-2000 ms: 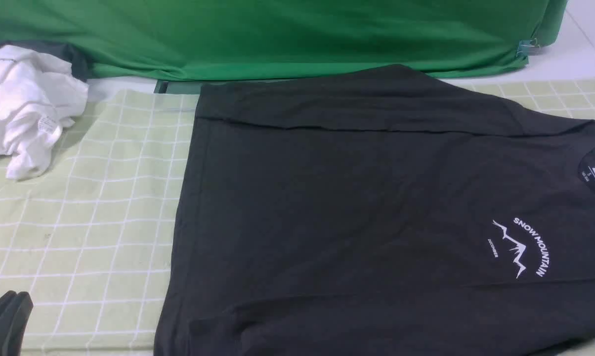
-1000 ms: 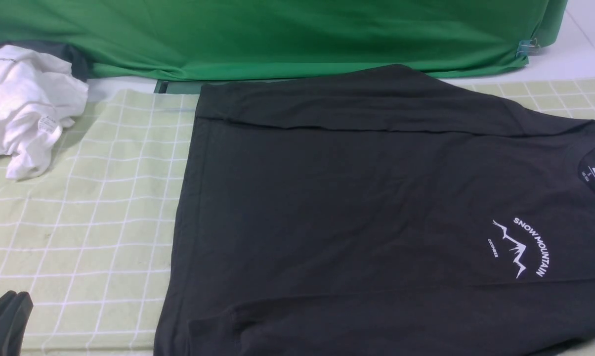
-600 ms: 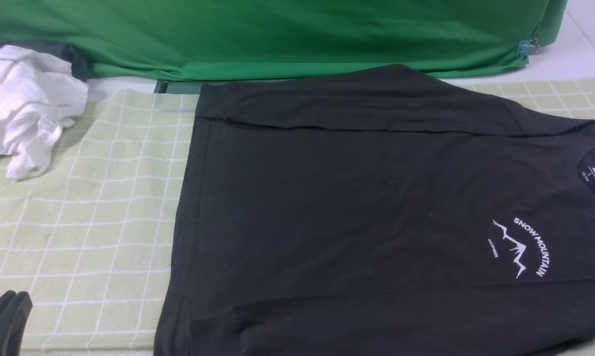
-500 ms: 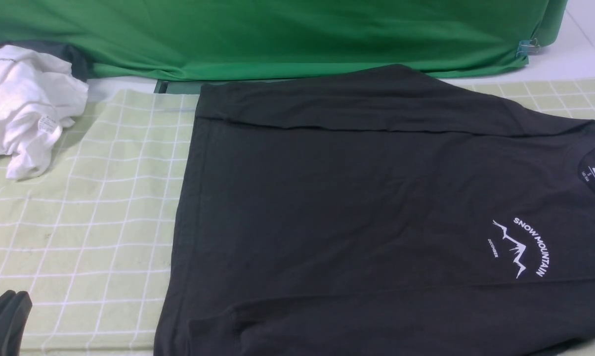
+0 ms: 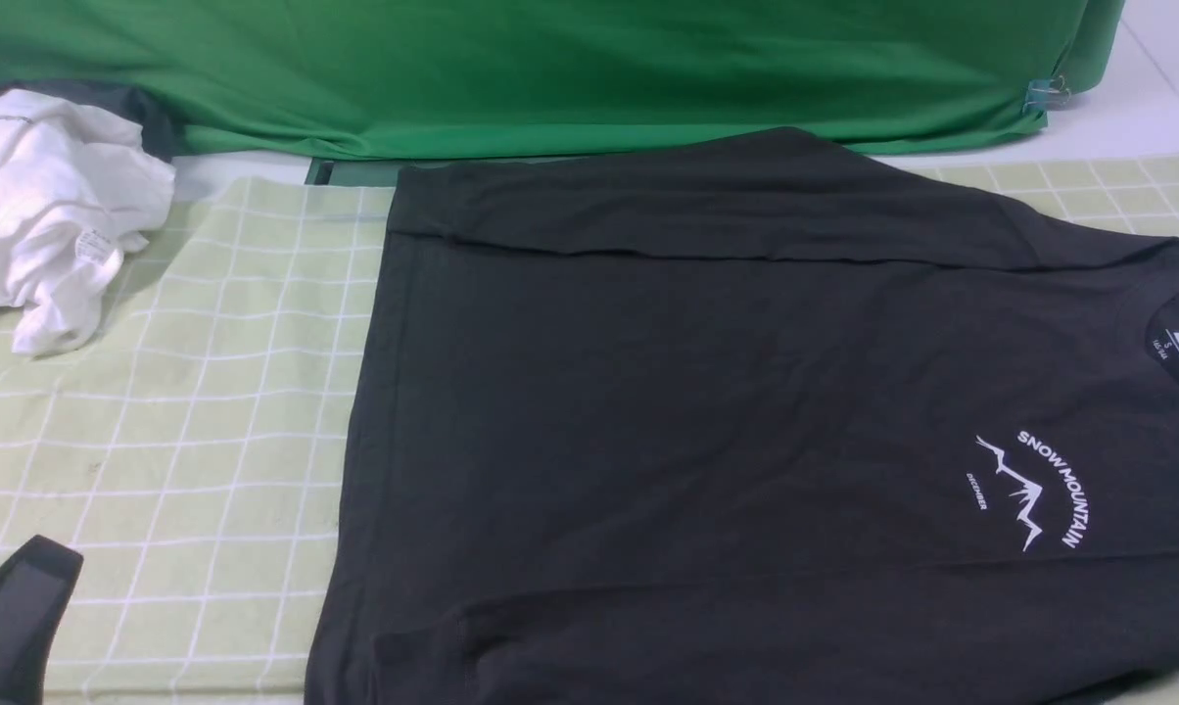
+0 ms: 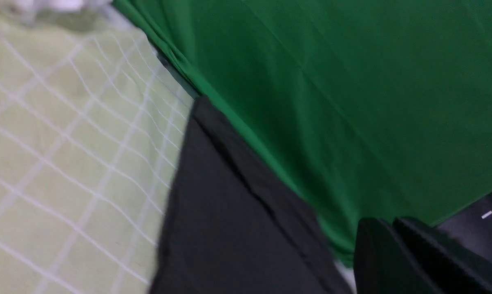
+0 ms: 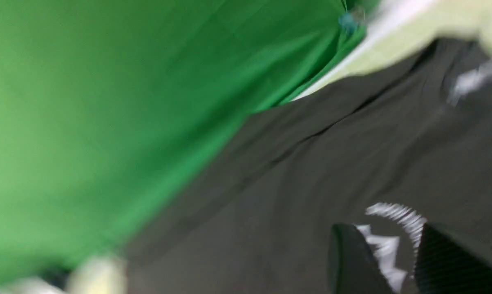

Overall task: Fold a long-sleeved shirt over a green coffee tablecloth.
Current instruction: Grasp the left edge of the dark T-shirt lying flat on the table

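The long-sleeved shirt (image 5: 697, 411) is black and lies flat on the green coffee tablecloth (image 5: 178, 441), collar to the right and hem to the left. Its white mountain logo (image 5: 1030, 490) faces up. A sleeve is folded along the far edge. At the near left corner of the front view my left gripper (image 5: 46, 558) hangs over bare tablecloth, apart from the shirt. In its wrist view the left gripper (image 6: 383, 222) is shut and empty. My right gripper (image 7: 387, 234) is outside the front view. It hovers part open on the near side, pointing toward the logo, with nothing in it.
A crumpled white garment (image 5: 46, 206) lies at the far left. Vivid green fabric (image 5: 550, 69) hangs across the back, held by a clip (image 5: 1040, 93) at its right end. White tabletop (image 5: 1138, 108) shows at the far right.
My left gripper has turned and risen slightly toward the right in the front view. The shirt lies as before.
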